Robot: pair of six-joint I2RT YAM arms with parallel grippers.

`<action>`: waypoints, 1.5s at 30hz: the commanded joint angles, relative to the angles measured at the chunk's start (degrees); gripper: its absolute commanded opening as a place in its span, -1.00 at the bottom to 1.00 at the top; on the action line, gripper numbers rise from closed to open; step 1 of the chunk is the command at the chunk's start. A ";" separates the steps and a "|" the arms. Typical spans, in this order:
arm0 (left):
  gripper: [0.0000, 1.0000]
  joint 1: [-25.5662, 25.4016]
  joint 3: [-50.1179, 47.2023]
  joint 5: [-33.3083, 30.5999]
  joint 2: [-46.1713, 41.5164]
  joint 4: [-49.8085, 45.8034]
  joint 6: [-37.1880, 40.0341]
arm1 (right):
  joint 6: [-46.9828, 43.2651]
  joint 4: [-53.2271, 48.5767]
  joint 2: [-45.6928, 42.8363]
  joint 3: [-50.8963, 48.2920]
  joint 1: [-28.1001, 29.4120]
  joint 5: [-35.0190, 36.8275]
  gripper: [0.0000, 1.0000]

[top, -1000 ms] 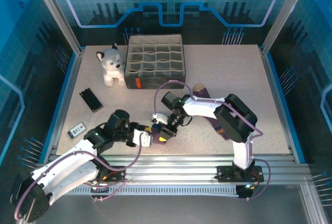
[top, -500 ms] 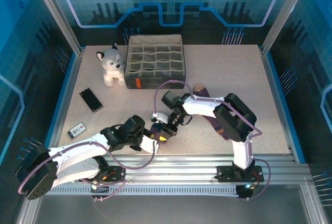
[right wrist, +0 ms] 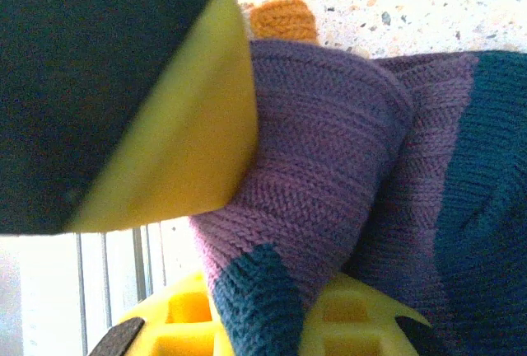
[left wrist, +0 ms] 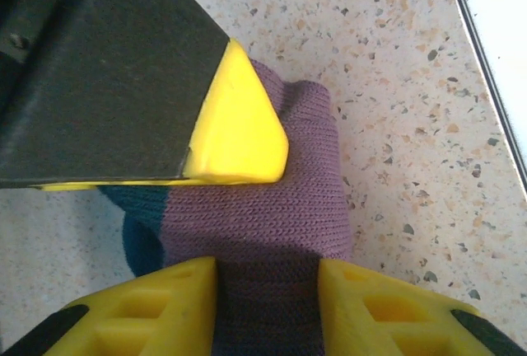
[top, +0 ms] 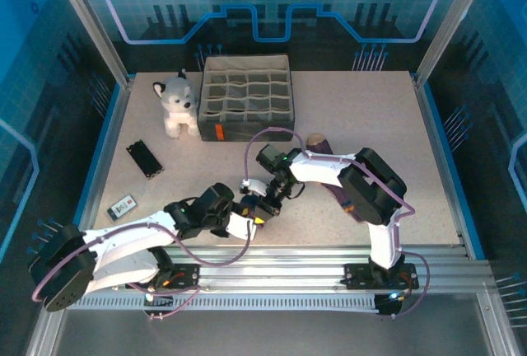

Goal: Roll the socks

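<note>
Our left hand (left wrist: 263, 280) has swung in nearer our right hand (top: 262, 206); the right clamps the bunched socks (left wrist: 284, 220), the left part open around them, at the near edge of the speckled counter (top: 370, 117), blue panels (top: 272, 2) behind.

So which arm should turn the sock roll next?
Right, probably: the right gripper is clamped on the folded sock, free to twist; the left gripper is part open astride the same sock.

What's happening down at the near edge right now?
Both hands are on the purple and navy sock at the table's near edge. The right hand is pinched shut on a fold of it; the left hand straddles it, grip unclear. The other sock, tan-toed, lies just beyond the right arm.
</note>
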 commanded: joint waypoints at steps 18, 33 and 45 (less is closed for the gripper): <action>-0.67 4.18 9.31 2.92 13.32 -14.22 -6.32 | 4.50 11.72 -14.51 -10.27 -4.77 -0.01 -0.01; -0.69 8.45 11.82 10.80 14.40 -16.89 -8.11 | -1.60 47.77 -40.14 -41.43 6.23 30.27 0.12; -0.70 10.75 13.50 15.11 15.85 -18.93 -7.49 | -19.21 63.05 -30.84 -43.70 20.14 51.02 0.25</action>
